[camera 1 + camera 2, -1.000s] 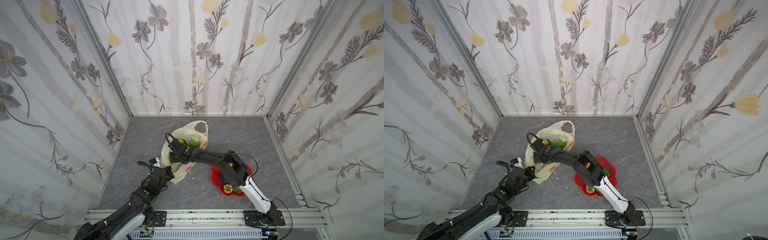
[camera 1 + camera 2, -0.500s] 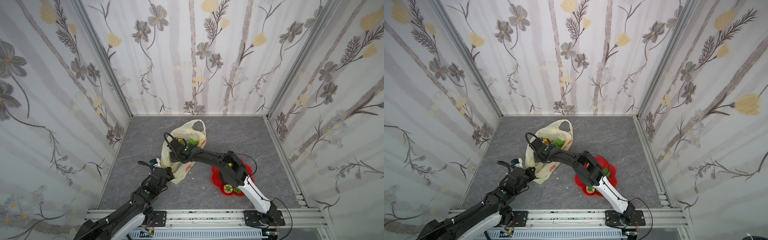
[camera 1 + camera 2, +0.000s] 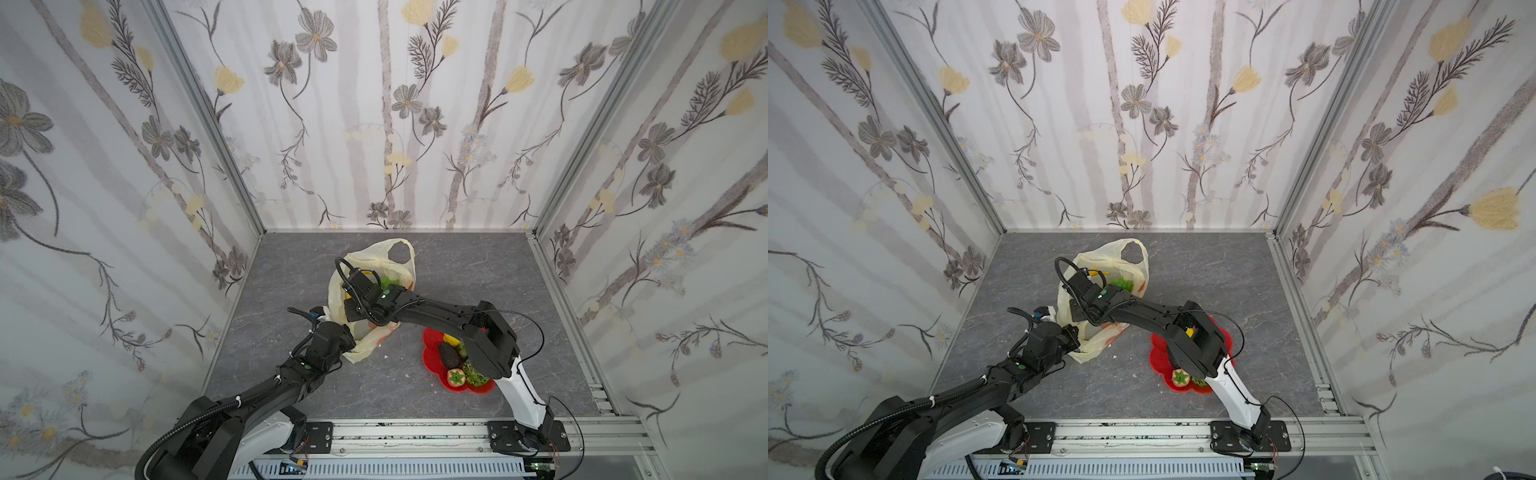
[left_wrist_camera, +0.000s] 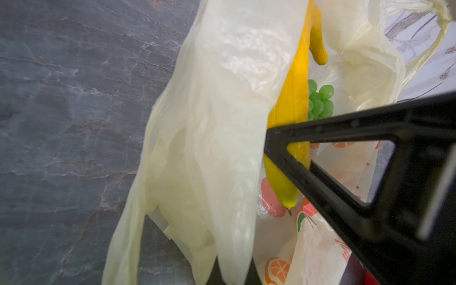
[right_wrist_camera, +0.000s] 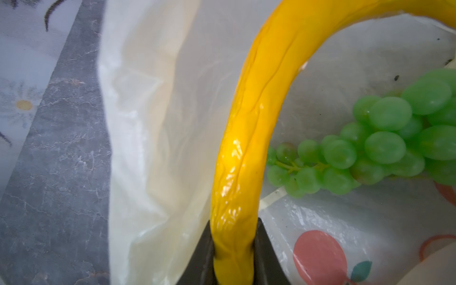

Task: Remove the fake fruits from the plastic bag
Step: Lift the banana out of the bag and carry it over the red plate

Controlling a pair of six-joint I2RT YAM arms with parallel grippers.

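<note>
The pale-yellow plastic bag (image 3: 370, 257) (image 3: 1100, 259) lies open on the grey floor. In the left wrist view, my left gripper (image 4: 233, 274) is shut on a fold of the bag's edge (image 4: 222, 98). My right gripper (image 5: 233, 246) is inside the bag, shut on one end of the yellow banana (image 5: 246, 148) (image 4: 293, 98). A green grape bunch (image 5: 385, 145) (image 4: 319, 102) lies beside the banana on the bag's bottom. In both top views the right wrist (image 3: 361, 291) hides its fingertips.
A red flower-shaped plate (image 3: 430, 336) (image 3: 1156, 349) sits right of the bag, partly under the right arm. It holds a dark avocado (image 3: 449, 355), a strawberry (image 3: 456, 377) and a bumpy green ball (image 3: 473, 372). Patterned walls enclose the floor on three sides.
The right gripper has closed on the banana and shifted slightly right inside the bag. The bag's far handle moved a little with it. The left arm has moved too.
</note>
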